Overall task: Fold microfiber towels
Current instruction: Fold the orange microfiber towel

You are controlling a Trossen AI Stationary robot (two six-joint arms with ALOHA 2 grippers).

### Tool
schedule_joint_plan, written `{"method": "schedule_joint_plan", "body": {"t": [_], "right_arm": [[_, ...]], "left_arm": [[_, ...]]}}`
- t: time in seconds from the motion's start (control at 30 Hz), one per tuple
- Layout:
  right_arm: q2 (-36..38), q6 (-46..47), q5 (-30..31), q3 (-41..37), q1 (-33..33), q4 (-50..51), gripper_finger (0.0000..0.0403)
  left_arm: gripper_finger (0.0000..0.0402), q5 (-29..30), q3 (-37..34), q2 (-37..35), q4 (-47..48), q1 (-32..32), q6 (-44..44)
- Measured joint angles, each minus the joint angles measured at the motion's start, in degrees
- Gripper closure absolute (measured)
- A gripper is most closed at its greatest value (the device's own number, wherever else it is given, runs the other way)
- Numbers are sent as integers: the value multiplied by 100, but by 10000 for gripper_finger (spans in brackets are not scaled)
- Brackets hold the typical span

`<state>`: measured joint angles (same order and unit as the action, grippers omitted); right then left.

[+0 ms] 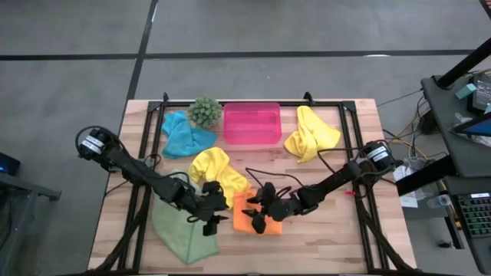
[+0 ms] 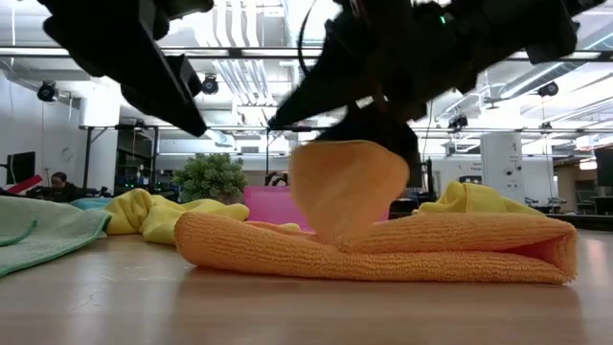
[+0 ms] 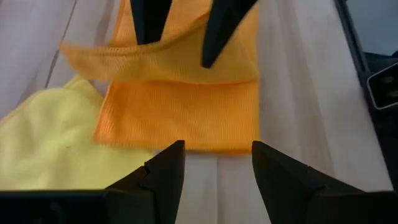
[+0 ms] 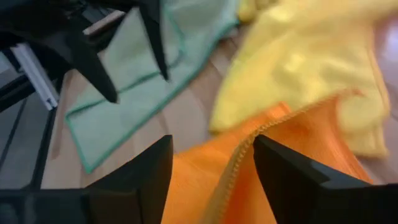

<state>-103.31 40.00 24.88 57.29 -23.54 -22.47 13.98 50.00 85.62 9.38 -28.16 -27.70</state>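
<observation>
Wooden tabletop (image 1: 337, 230), pale planks, black frame rails along both sides and the far edge; grey floor beyond it on the left and far sides.

Left to right, high view:

Light green towel (image 1: 181, 230) lies flattened at the near-left, its near corner close to the table's front edge. Bare wood to the left of it.

Teal blue towel (image 1: 184, 135) is crumpled at the far left, touching the small spiky green plant (image 1: 204, 111).

My left gripper (image 1: 215, 211) sits over the seam between the green towel and the orange one. Fingers apart, nothing between them (the wrist view shows bare wood and the orange hem in the gap).

Yellow towel (image 1: 216, 173) is bunched mid-table, its near edge lying under the orange towel's far-left corner.

Orange towel (image 1: 247, 217) lies near-centre, folded into a flat band; the low view shows a rounded fold at its right end. One corner flap (image 2: 347, 189) stands up off the band, under my right gripper (image 1: 260, 215). Those fingers are parted, straddling the stitched orange edge; I cannot tell whether either finger touches it.

Pink tray (image 1: 252, 124) is at far centre, just right of the plant.

Second yellow towel (image 1: 310, 135) is heaped far right, against the rail.

Open wood: the near-right quarter of the table, and the strip along the front edge.
</observation>
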Motion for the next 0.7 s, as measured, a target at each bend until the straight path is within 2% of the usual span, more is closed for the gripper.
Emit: {"method": "schedule_joint_plan", "body": {"t": [0.2,0.4,0.6,0.7], "right_arm": [[-4,-343,16,498,56,1026,188],[-74,-1152,0,842,18,1104,190],[-43,-965,-17,1136,24,2330,192],[-44,-957,-81,1146,25,2432,192]], "left_arm": [[231,2,101,-14,-10,35,-27],[231,151,147,-15,-40,35,107],[231,151,146,-17,-139,35,103],[231,151,146,-17,-144,35,100]]}}
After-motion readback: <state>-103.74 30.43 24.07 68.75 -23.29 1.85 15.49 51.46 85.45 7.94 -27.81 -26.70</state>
